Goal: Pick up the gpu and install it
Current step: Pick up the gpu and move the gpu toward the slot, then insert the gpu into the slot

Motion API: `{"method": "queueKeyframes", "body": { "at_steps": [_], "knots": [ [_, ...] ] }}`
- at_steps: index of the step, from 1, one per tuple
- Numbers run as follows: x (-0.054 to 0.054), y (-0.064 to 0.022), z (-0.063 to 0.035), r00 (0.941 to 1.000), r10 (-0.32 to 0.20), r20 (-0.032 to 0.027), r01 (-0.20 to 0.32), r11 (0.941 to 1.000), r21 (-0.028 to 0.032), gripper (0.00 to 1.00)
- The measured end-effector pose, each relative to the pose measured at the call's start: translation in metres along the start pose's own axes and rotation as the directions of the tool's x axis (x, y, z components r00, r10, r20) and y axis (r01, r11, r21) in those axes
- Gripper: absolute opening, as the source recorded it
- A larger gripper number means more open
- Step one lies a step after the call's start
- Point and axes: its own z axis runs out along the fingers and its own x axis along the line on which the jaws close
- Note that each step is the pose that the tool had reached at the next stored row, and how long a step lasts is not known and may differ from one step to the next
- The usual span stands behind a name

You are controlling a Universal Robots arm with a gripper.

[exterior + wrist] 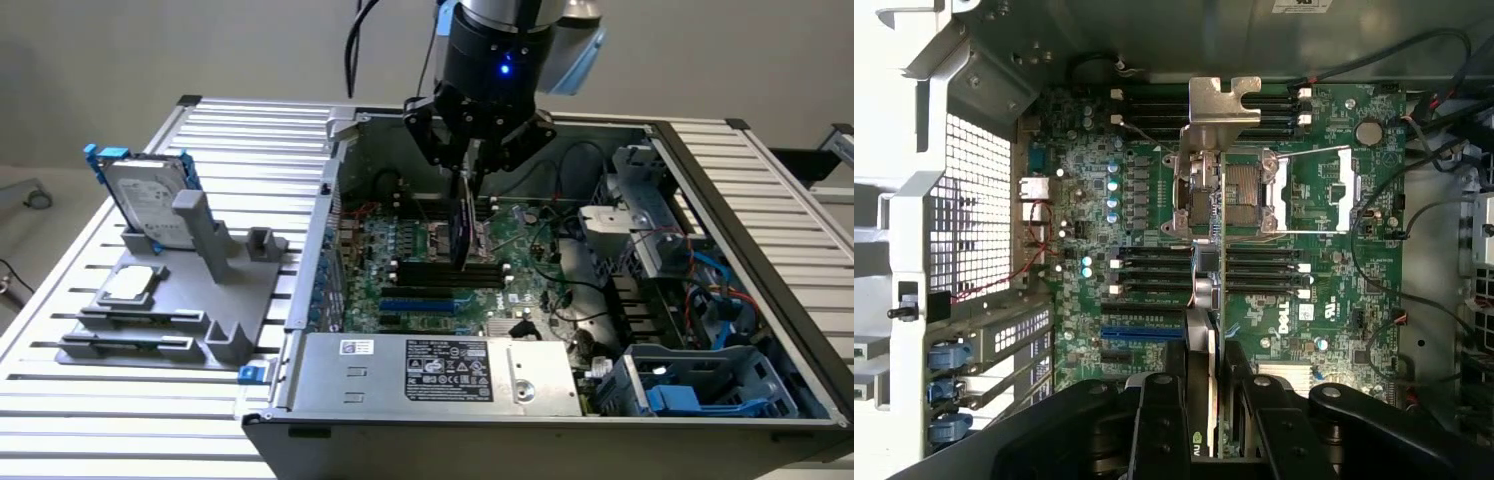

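Item: gpu (463, 230), a thin, stiff card, judged light and fragile (bare circuitry on one face). Location: hanging edge-down over the motherboard (534, 235) inside the open case (534, 450). End effector (474, 170) clamped on its upper edge; edges are likely the safest hold.

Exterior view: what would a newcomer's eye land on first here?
The black gripper holds the thin green-and-black gpu upright over the green motherboard inside the open grey computer case. On the exterior view's left, a silver hard drive with blue frame stands in a grey rack.
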Motion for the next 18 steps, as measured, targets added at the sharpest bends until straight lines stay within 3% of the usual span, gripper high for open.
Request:
{"method": "queueKeyframes", "body": {
  "at_steps": [14, 18],
  "knots": [
    [0.0001, 0.0, 0.0, 1.0, -0.004, -0.0005, 0.004, 1.0, 0.0, 0.27],
    [0.0001, -0.0001, 0.0006, 0.9972, -0.075, -0.0056, 0.075, 0.9972, 0.0026, 0.27]
  ]
}}
